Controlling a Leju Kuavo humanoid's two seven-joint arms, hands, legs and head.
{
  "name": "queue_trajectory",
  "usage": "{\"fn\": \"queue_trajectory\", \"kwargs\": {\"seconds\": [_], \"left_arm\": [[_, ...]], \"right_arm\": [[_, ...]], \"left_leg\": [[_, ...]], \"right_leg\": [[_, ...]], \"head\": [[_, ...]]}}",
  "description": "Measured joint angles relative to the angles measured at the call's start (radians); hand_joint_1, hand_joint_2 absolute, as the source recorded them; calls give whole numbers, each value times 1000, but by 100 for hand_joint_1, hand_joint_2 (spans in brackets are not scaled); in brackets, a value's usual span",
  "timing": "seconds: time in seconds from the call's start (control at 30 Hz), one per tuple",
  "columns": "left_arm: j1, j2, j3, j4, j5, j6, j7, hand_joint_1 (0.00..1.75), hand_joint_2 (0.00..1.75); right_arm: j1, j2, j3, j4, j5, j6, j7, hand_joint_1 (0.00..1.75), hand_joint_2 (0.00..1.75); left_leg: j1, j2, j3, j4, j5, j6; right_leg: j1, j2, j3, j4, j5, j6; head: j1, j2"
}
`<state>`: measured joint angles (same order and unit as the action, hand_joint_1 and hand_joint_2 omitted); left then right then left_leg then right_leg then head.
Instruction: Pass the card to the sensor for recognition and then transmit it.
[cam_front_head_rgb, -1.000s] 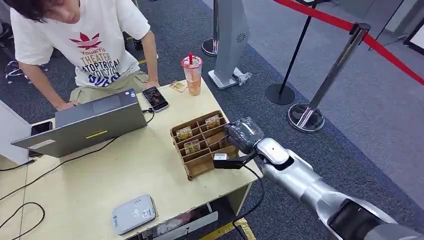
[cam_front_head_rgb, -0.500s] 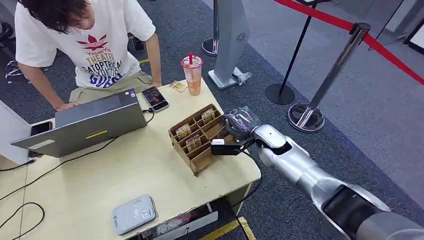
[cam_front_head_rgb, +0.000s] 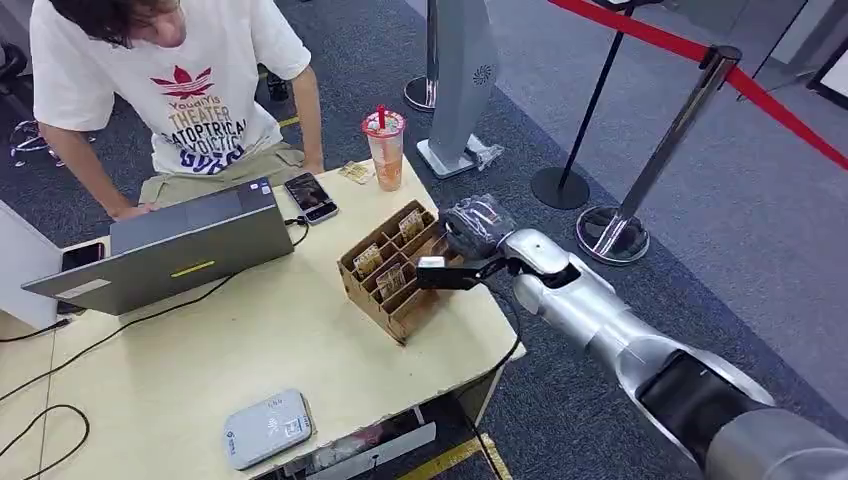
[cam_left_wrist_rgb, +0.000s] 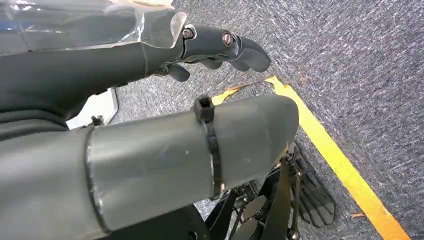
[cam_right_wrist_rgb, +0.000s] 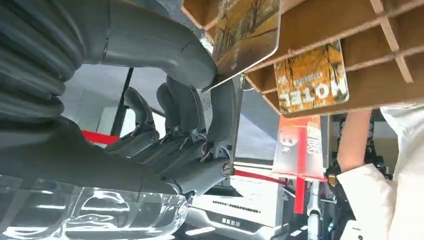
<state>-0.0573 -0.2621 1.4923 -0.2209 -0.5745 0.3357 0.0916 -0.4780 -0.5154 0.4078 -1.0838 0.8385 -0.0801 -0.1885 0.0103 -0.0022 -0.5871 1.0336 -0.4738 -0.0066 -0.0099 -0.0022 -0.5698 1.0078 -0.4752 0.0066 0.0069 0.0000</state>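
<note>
A brown cardboard card holder (cam_front_head_rgb: 392, 290) stands near the table's right edge, with cards upright in its slots (cam_front_head_rgb: 368, 259). My right hand (cam_front_head_rgb: 478, 228) reaches into its far right side. In the right wrist view the thumb (cam_right_wrist_rgb: 150, 45) and a dark finger (cam_right_wrist_rgb: 226, 107) pinch a yellow-brown card (cam_right_wrist_rgb: 247, 27) at a slot's edge. A second card printed MOTEL (cam_right_wrist_rgb: 312, 80) sits in the neighbouring slot. The grey-white sensor pad (cam_front_head_rgb: 268, 428) lies at the table's near edge. My left hand (cam_left_wrist_rgb: 220, 45) hangs over the carpet, fingers loose, holding nothing.
A person (cam_front_head_rgb: 180, 90) leans on the table's far side behind a grey laptop (cam_front_head_rgb: 170, 250). A phone (cam_front_head_rgb: 311, 197) and a drink cup (cam_front_head_rgb: 384, 150) stand near the far edge. Cables trail at the left. Stanchions with a red belt (cam_front_head_rgb: 660, 160) stand to the right.
My right hand has moved farther across the table, and the card holder has slid and turned with it. The person has shifted slightly.
</note>
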Motion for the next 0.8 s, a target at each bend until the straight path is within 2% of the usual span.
{"fn": "queue_trajectory", "kwargs": {"seconds": [0.4,0.57,0.8], "left_arm": [[1,0,0,0,-3,0,-1,0,0],[1,1,0,0,-6,-1,-12,0,0],[1,3,0,0,-11,-10,-24,0,0]], "right_arm": [[-114,-23,36,24,-16,51,-10,147,175],[-176,-58,58,22,-48,95,-13,145,175],[-216,-147,90,-17,-140,107,3,147,175]], "left_leg": [[0,0,0,0,0,0],[0,0,0,0,0,0],[-1,-2,-1,0,0,1]], "right_leg": [[0,0,0,0,0,0],[0,0,0,0,0,0],[0,-2,0,0,0,0]], "head": [[0,0],[0,0],[0,0]]}}
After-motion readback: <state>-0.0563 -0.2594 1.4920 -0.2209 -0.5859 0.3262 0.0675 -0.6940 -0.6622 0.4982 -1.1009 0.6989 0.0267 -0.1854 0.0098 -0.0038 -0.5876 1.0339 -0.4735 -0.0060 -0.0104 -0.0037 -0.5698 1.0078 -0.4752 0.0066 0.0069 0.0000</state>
